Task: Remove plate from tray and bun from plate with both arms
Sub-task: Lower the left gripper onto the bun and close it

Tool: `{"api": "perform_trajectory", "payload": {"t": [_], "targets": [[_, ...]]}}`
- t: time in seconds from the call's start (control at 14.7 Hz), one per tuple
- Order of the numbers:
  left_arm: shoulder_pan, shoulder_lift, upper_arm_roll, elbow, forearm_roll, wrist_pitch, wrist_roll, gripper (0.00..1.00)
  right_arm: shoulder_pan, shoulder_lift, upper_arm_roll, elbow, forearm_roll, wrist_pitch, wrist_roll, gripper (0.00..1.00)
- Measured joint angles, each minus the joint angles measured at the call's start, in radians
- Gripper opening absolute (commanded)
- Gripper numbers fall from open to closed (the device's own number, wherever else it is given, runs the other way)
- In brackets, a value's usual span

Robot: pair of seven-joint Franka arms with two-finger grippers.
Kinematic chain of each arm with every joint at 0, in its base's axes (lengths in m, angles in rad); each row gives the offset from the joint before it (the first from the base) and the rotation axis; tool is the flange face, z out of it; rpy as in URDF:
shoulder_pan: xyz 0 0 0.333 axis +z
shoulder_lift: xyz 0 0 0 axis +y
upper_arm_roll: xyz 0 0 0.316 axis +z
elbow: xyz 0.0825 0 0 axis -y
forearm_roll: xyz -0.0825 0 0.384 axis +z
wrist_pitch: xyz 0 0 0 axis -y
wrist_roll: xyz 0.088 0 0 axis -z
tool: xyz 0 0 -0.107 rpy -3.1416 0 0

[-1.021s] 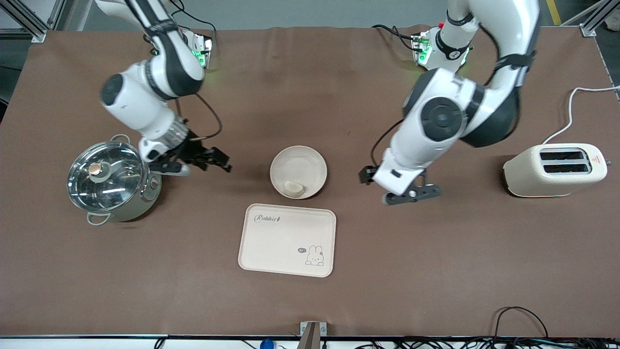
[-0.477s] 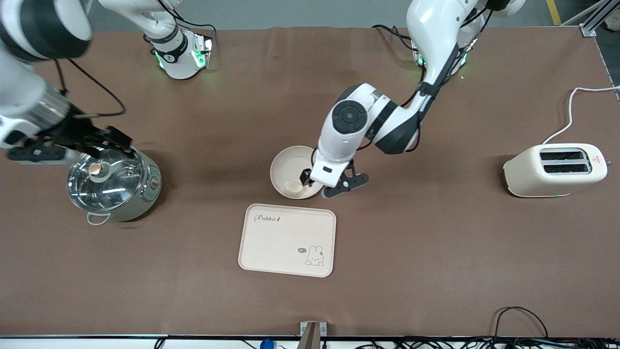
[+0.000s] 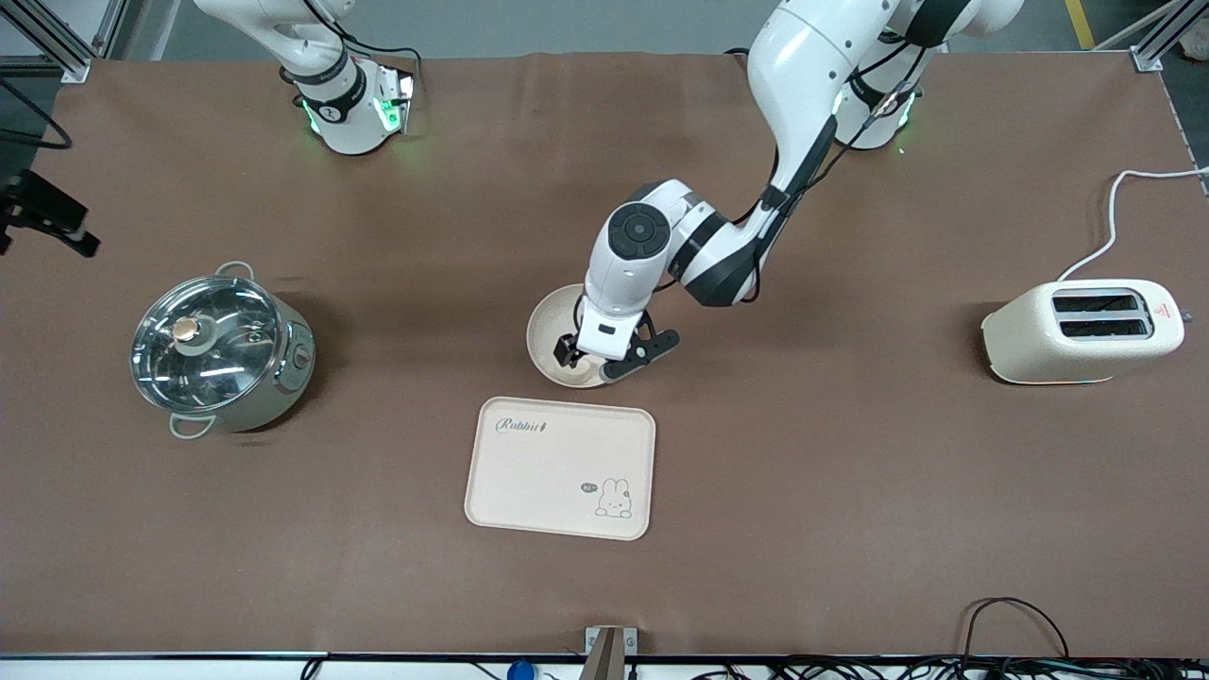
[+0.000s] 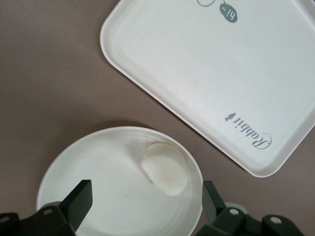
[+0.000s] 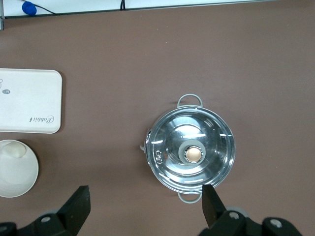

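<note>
The round cream plate point(image 3: 550, 329) sits mid-table, just farther from the front camera than the rabbit tray. In the front view the bun is hidden under my left gripper point(image 3: 604, 359). In the left wrist view the pale half-moon bun point(image 4: 165, 168) lies in the plate point(image 4: 98, 167) by its rim on the tray's side. My left gripper point(image 4: 146, 202) is open well above the plate, one finger over the dish and one at its rim. My right gripper point(image 3: 57, 227) is open and empty, high over the right arm's end of the table; in its wrist view point(image 5: 145, 206) the pot is far below.
A cream rabbit tray point(image 3: 559, 467) lies nearer the front camera than the plate. A steel pot with a glass lid point(image 3: 217, 345) stands toward the right arm's end. A cream toaster point(image 3: 1081, 331) with a white cord stands toward the left arm's end.
My left gripper has come in over the plate from the toaster's side and now covers the bun. My right gripper has drawn back from the pot, up and out to the table's end.
</note>
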Motion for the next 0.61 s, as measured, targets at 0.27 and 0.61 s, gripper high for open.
{"api": "perform_trajectory", "payload": {"t": [0.27, 0.61], "targets": [[-0.023, 0.031, 0.000, 0.001, 0.001, 0.032, -0.028, 0.88, 0.014, 0.015, -0.002, 0.003, 0.000, -0.001, -0.001, 1.00], [-0.024, 0.087, 0.001, 0.001, 0.002, 0.173, -0.050, 0.85, 0.029, 0.031, -0.004, 0.003, 0.000, -0.001, -0.001, 1.00]]}}
